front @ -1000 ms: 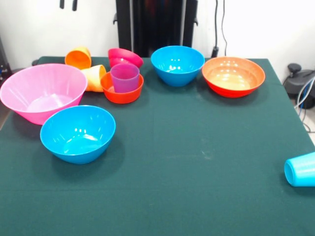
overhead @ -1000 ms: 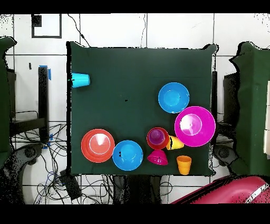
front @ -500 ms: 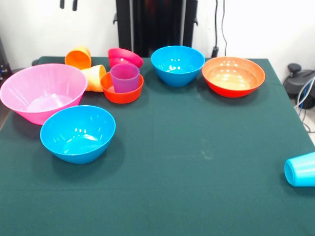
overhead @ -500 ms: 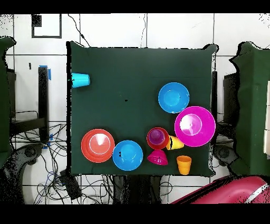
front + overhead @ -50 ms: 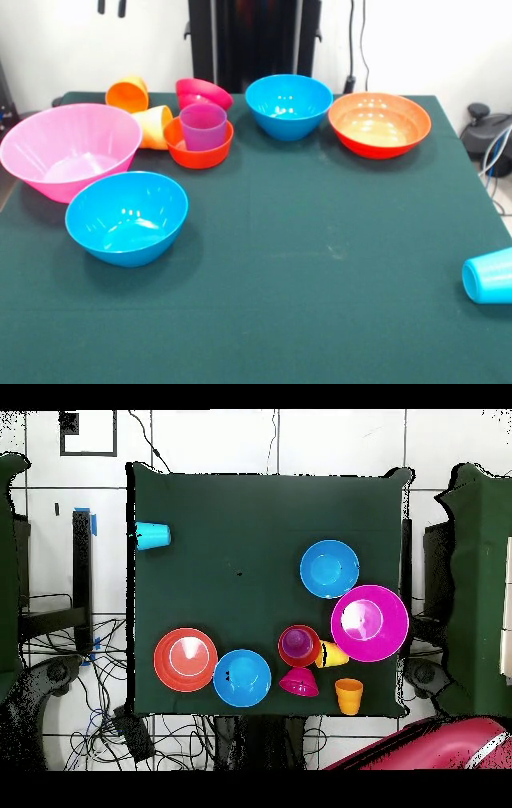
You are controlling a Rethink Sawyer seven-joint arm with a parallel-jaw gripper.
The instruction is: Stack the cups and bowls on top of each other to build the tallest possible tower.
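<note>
Purple translucent plastic cup (image 5: 202, 126) upright inside small orange plastic bowl (image 5: 198, 152), toward the far left of the green-covered table (image 5: 320, 240); no taller stack anywhere. Just behind that pair, small magenta bowl (image 5: 204, 92), tipped over. Left of the pair, yellow-orange tapered cup (image 5: 154, 126) on its side, touching large pink glossy bowl (image 5: 68, 148); farther back, orange cup (image 5: 128, 94), also on its side. Nearer than the pink bowl and touching it, medium blue bowl (image 5: 126, 216), upright and empty. At the far middle, second medium blue bowl (image 5: 288, 104), and just to its right, wide orange-red bowl (image 5: 379, 124), both upright and empty. Well apart from all of these, at the near right edge, light blue cup (image 5: 488, 276) on its side. End effector (image 5: 110, 7) seen only as two dark tips at the far left, high above the table, parted with bare wall between them, holding nothing.
</note>
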